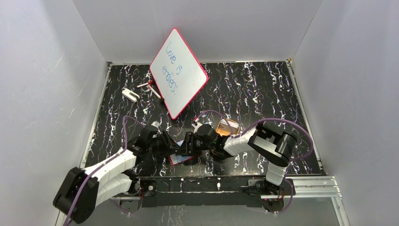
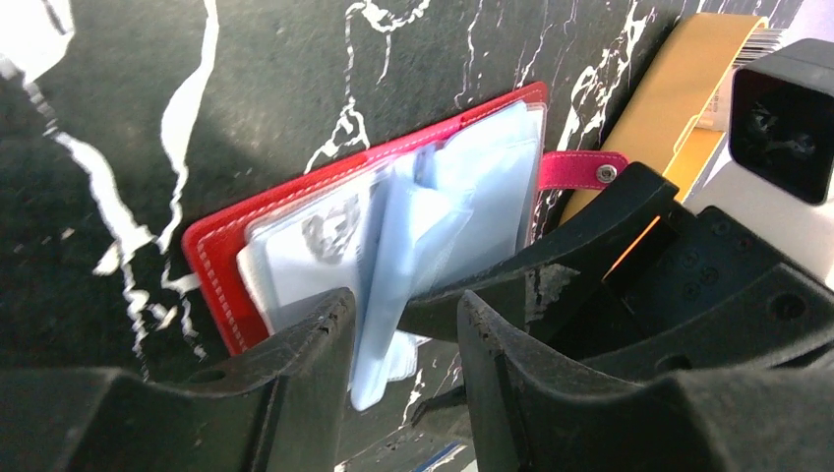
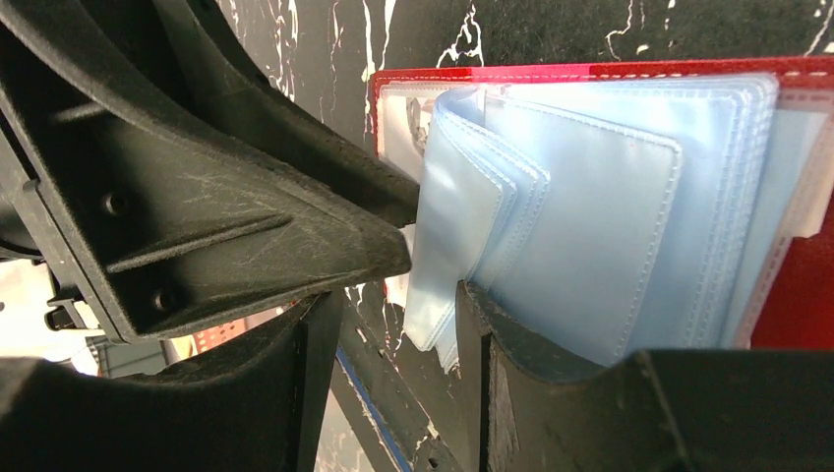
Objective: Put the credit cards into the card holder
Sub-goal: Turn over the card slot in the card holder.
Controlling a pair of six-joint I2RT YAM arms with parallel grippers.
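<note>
Marbled table, open card holder lying left-right, left gripper and right gripper ajar astride sleeves.

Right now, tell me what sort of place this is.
Probably a lab robot test booth: plain white walls close in a black marbled table, an aluminium rail runs along its near edge, and a whiteboard stands on it.

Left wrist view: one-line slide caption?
Left tool straddles a clear sleeve of the open red card holder, with the right tool tip beside it.
</note>
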